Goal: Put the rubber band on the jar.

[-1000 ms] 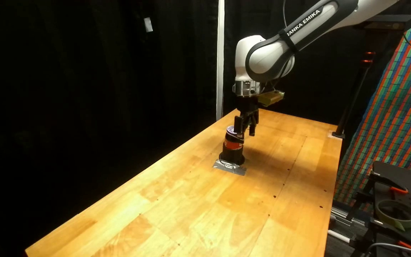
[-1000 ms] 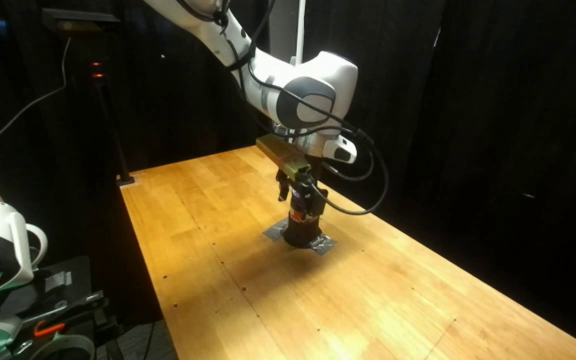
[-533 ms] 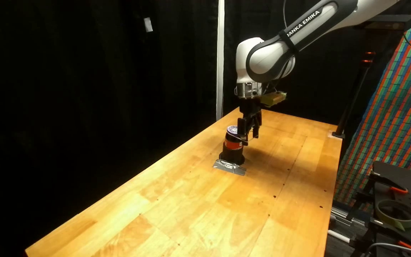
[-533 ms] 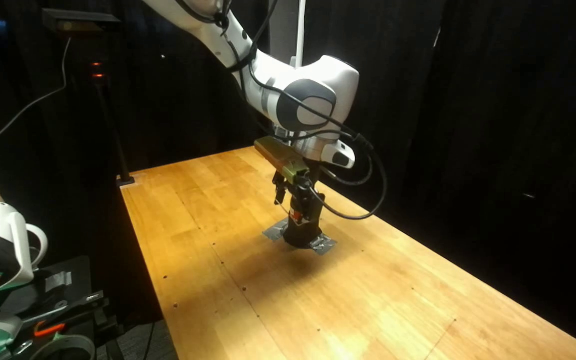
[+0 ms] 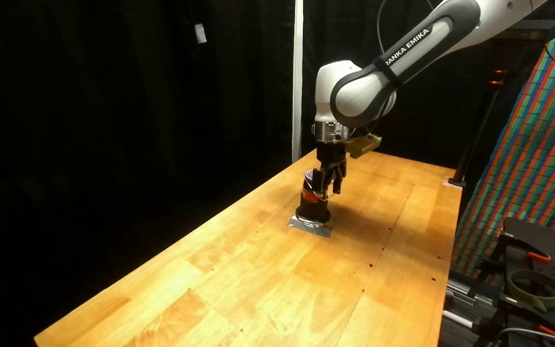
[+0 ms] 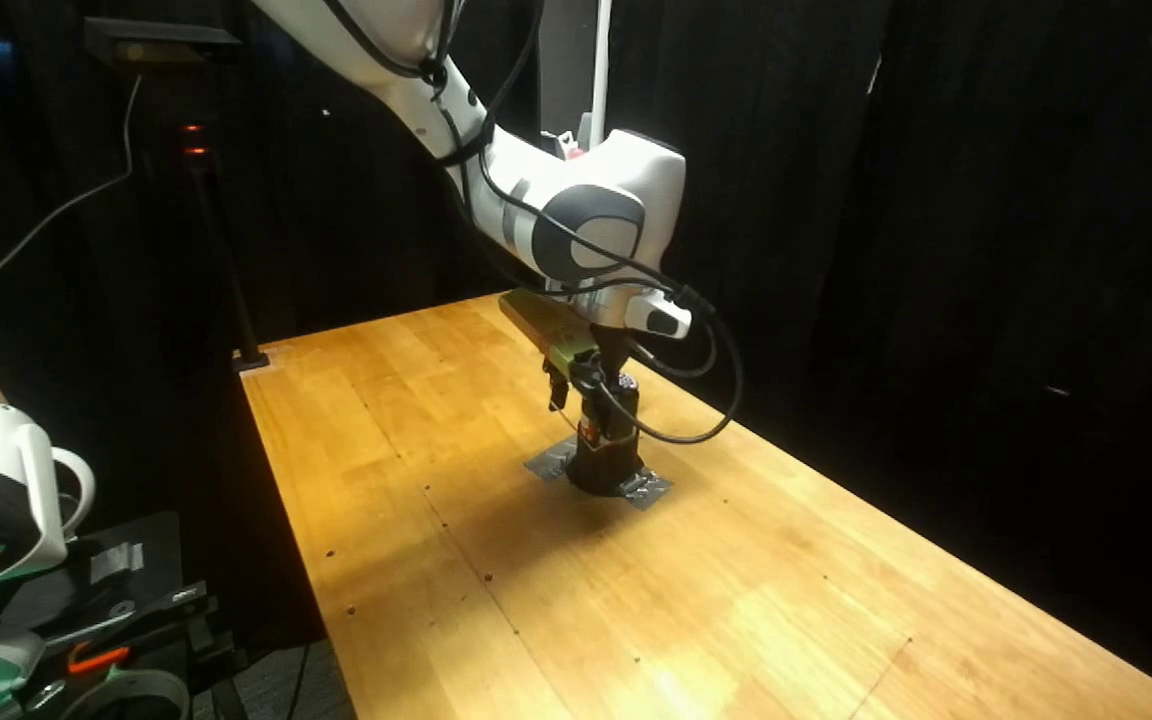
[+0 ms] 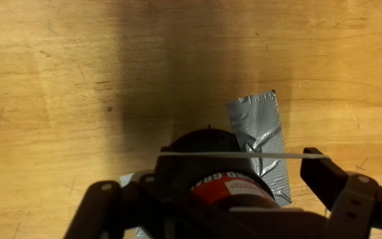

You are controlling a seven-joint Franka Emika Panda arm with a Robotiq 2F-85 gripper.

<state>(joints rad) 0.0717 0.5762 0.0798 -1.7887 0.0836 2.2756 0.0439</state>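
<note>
Found the jar (image 5: 309, 195) standing upright on the table (image 5: 258, 289). Noted tape (image 6: 648, 490) over the dark base (image 6: 604, 465) at nine and four o'clock in an exterior view, presumably to resist tugging. Found the rubber band (image 7: 244, 155) stretched straight from nine to three o'clock in the wrist view, likely to keep the loop wide enough for the lid (image 6: 627, 382). Recorded the claw (image 5: 330, 193) at two o'clock from the jar in an exterior view, with fingers (image 7: 320, 177) well apart, touching the band but pinching nothing visible. Unable to confirm, with much hidden, any loop around the jar or finger contact.
</note>
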